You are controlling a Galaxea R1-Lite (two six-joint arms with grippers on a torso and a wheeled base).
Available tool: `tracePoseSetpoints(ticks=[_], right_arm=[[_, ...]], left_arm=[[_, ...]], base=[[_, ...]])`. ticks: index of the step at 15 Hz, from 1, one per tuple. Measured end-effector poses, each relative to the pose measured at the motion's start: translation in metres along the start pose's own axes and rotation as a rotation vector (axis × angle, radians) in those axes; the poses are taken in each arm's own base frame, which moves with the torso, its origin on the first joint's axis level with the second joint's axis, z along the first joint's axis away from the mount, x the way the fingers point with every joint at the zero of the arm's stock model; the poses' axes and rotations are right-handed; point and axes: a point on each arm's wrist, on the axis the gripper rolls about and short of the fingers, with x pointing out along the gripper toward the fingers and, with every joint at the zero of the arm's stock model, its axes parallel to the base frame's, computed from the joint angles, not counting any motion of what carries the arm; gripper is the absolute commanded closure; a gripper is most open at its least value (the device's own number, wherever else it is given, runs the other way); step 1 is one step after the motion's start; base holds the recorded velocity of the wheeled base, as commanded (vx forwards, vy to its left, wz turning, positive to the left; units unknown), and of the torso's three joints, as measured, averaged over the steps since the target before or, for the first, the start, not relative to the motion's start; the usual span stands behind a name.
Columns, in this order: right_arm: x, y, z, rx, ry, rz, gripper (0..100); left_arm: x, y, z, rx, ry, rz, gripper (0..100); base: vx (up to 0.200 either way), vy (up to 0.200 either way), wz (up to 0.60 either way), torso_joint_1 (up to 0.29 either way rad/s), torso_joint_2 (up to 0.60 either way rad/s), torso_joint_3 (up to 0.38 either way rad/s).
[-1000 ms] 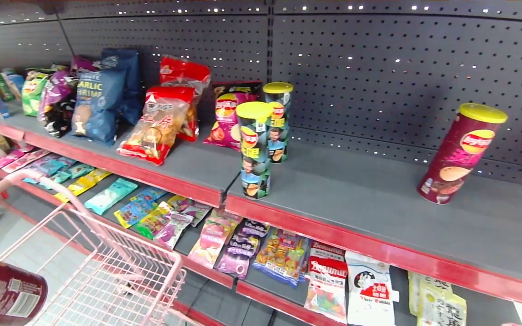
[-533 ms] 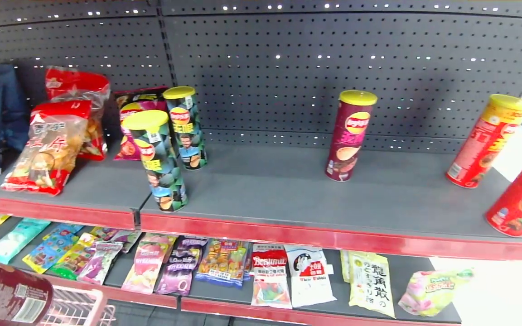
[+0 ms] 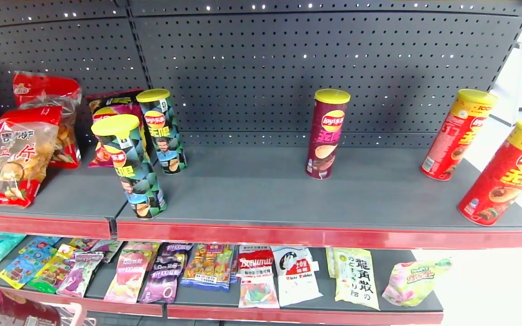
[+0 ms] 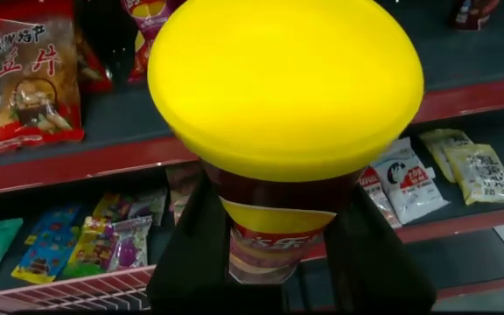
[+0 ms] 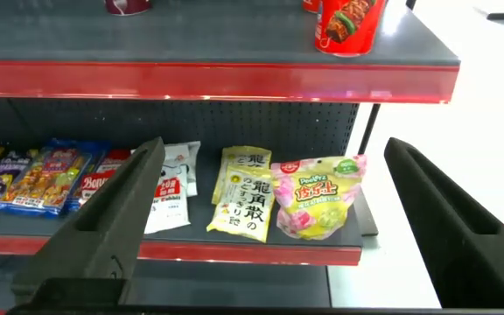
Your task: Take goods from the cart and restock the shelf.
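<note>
Left jaws gripped a can (image 4: 285,79); right jaws hung released. You needed to stand it upright on the shelf (image 3: 265,199), 6 o'clock of the shelved can (image 3: 326,133).

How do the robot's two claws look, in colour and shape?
Both are plain black. The right claw has two broad, flat fingers that taper to angled tips, with no markings or cables to see. The left claw shows the same wide black fingers, equally plain.
</note>
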Motion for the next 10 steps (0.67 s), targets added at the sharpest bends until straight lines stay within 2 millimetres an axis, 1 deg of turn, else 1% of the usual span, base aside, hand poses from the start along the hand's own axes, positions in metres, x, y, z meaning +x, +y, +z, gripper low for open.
tracePoseSetpoints(ticks=[3, 10], right_arm=[[0.0000, 0.0000, 0.0000, 0.001, 0.000, 0.002, 0], [0.0005, 0.0000, 0.0005, -0.004, 0.007, 0.008, 0]], left_arm=[[-0.0011, -0.0006, -0.0046, 0.010, 0.037, 0.004, 100], [-0.0038, -0.0013, -0.0069, 0.014, 0.031, 0.002, 100]], base=[[0.000, 0.000, 0.00, 0.000, 0.00, 0.000], [0.000, 0.000, 0.00, 0.000, 0.00, 0.000]])
